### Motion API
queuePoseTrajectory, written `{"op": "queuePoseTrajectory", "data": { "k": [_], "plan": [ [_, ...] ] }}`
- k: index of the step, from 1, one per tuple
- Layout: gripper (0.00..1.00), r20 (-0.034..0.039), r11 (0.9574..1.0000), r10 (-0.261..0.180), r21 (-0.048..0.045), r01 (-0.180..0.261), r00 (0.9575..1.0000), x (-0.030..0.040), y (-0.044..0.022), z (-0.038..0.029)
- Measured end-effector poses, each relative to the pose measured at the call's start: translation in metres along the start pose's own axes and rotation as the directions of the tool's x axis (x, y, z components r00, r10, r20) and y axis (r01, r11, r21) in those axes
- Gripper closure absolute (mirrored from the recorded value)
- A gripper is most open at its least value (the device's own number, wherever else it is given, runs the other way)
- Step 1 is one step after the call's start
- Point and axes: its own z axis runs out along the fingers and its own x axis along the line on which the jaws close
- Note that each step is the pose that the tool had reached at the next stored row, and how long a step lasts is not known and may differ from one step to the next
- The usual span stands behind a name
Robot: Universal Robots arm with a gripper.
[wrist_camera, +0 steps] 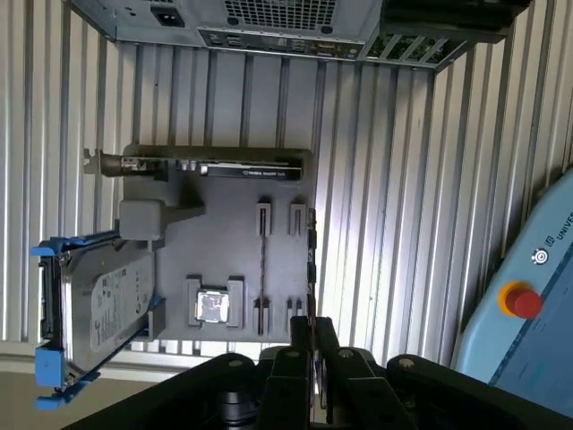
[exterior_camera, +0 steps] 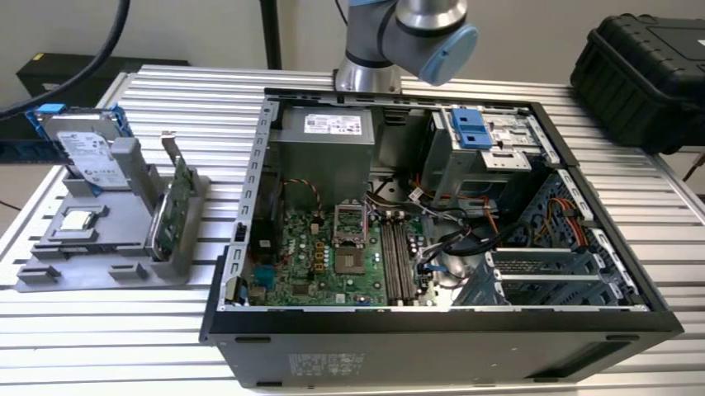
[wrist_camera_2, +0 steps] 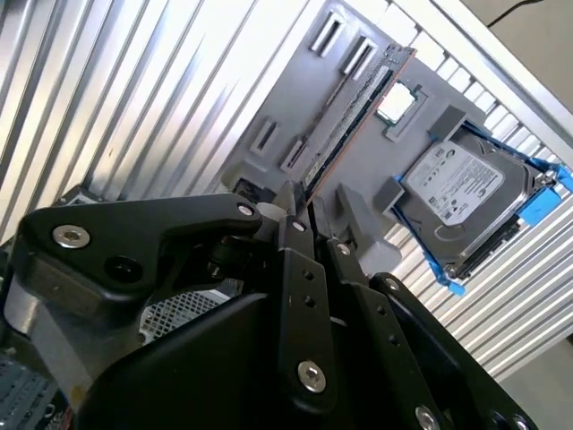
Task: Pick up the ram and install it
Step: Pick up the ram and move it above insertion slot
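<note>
Ribbed aluminium tabletop (exterior_camera: 111, 330), black hard case (exterior_camera: 645, 74), pale wall (exterior_camera: 193, 33)

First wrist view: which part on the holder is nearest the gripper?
The ram, the thin stick at the edge of the holder, in line with the gripper. The hard drive, the chip and the expansion card sit farther off.

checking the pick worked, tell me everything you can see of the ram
The ram is a long, narrow, thin dark board with a row of chips on its face and a coppery edge in the second wrist view; the first wrist view shows the ram edge-on as a thin line. The gripper is shut on it, a finger on each face. It hangs in the air above the gray holder, not touching it.
</note>
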Motion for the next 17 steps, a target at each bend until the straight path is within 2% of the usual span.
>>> {"op": "queuePoseTrajectory", "data": {
  "k": [17],
  "plan": [
    [1.00, -0.0001, 1.0000, 0.000, 0.0006, 0.000, 1.0000, -0.0046, 0.0761, -0.0008]
  ]
}}
